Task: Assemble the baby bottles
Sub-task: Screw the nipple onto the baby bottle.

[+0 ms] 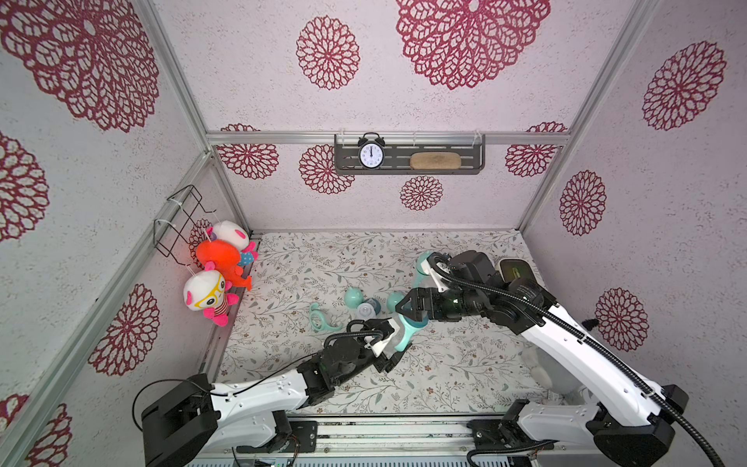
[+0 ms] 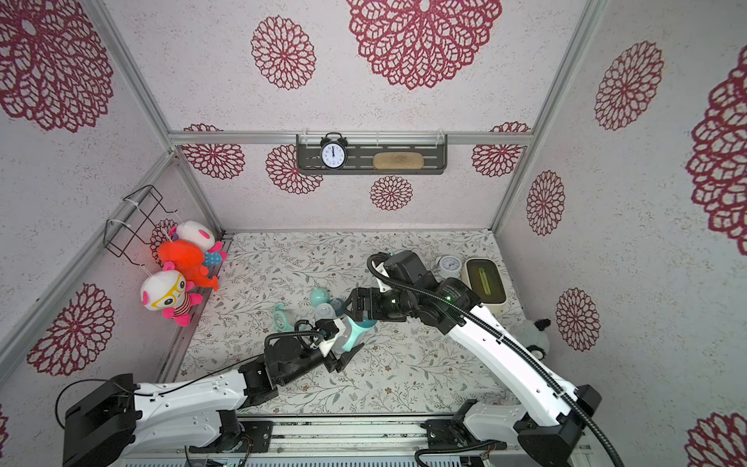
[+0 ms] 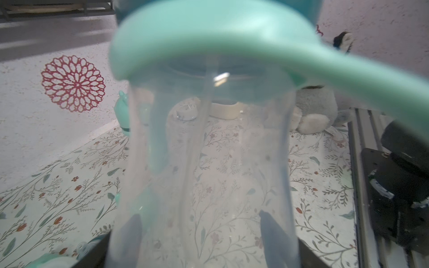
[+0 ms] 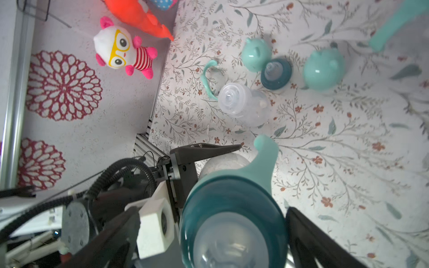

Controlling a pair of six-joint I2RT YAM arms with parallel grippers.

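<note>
In both top views the floral bench (image 1: pixel 444 372) carries loose parts behind the arms. There are two mint caps (image 1: pixel 353 296) with a loose collar (image 1: pixel 368 309) between them, and a loose handle (image 1: pixel 321 319) off toward the plush toys (image 1: pixel 210 299) on the side wall. The right arm hides most of a further bottle (image 1: pixel 424 267) at the back. The left claw (image 1: pixel 394 337) is clamped on the clear body of the held bottle (image 1: pixel 400 329). The bottle is tilted above the bench, with its collar end at the right claw (image 1: pixel 410 315).

In the left wrist view the held bottle (image 3: pixel 209 150) fills the middle, with its mint handle ring across the top. The dark fingers (image 3: pixel 271 232) show through its wall on either side. Beyond it, a grey plush (image 3: pixel 313 109) and a cream box (image 3: pixel 225 110) sit at the bench's far edge.

In the right wrist view the bottle's teal collar (image 4: pixel 232 199) and nipple lie between the right claw's fingers (image 4: pixel 313 232). These stand wide: one is just beside the collar, the other clearly apart from it. Farther off, a bare bottle (image 4: pixel 243 104) stands upright by the loose handle (image 4: pixel 207 79).
</note>
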